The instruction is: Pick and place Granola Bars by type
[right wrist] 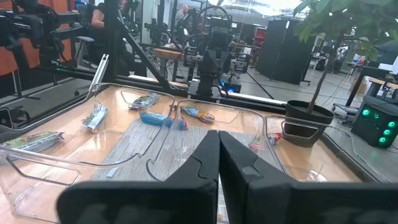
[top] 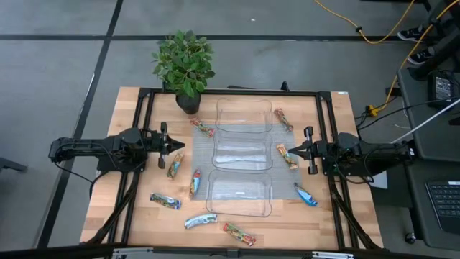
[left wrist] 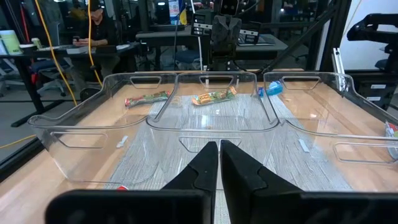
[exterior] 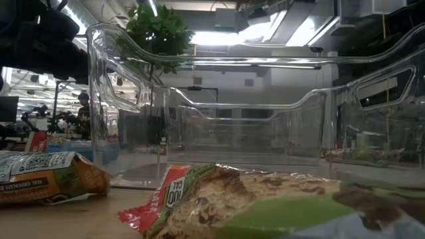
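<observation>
In the low view the nearest granola bar is blurred and cut off by the bottom edge. Another bar runs off the left edge, its print too small to read.

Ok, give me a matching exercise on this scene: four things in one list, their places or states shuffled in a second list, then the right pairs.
Things:
1. potted plant
2. clear trays
3. left tool
4. right tool

Places or states:
a. empty, lined up in a row between the two arms
b. shut, pointing at the tray row from its right side
c. standing just past one end of the tray row
d. shut, pointing at the tray row from its left side

Pairs: 1-c, 2-a, 3-d, 4-b
</observation>
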Tool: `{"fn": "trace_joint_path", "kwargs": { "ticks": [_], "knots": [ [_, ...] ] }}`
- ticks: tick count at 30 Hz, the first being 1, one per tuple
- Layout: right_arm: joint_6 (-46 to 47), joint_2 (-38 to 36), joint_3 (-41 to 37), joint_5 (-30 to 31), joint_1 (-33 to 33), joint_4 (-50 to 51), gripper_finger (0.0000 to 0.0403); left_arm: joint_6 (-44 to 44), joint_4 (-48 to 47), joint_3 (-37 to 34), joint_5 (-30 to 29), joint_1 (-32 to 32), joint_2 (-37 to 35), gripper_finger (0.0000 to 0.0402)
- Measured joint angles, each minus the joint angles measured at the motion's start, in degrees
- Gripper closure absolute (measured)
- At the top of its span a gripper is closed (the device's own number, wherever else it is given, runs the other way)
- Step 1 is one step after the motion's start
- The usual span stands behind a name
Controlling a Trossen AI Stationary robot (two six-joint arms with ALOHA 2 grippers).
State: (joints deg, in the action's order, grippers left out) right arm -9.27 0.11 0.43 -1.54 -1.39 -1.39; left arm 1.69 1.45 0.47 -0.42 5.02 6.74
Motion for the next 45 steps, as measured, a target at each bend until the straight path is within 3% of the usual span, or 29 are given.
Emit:
{"fn": "trace_joint_path", "kwargs": {
  "ticks": [31,38,42,45],
  "knots": [
    [-0.01,0.01,-0.01,0.02,-0.01,0.00,0.0395,-0.48,2.24,0.00,-0.09,0.01,0.01,0.0391],
    [-1.40,0.01,-0.01,1.32,-0.01,-0.09,0.0395,-21.10,14.51,0.02,-0.43,0.01,0.00,0.0387],
    [-9.70,0.05,0.00,6.47,0.15,-1.07,0.0395,-27.95,18.17,0.00,-3.00,0.01,0.00,0.0389],
    [-10.17,0.07,0.00,6.88,0.15,-1.07,0.0395,-31.03,18.09,0.00,-5.68,0.01,0.00,0.0390]
  ]
}}
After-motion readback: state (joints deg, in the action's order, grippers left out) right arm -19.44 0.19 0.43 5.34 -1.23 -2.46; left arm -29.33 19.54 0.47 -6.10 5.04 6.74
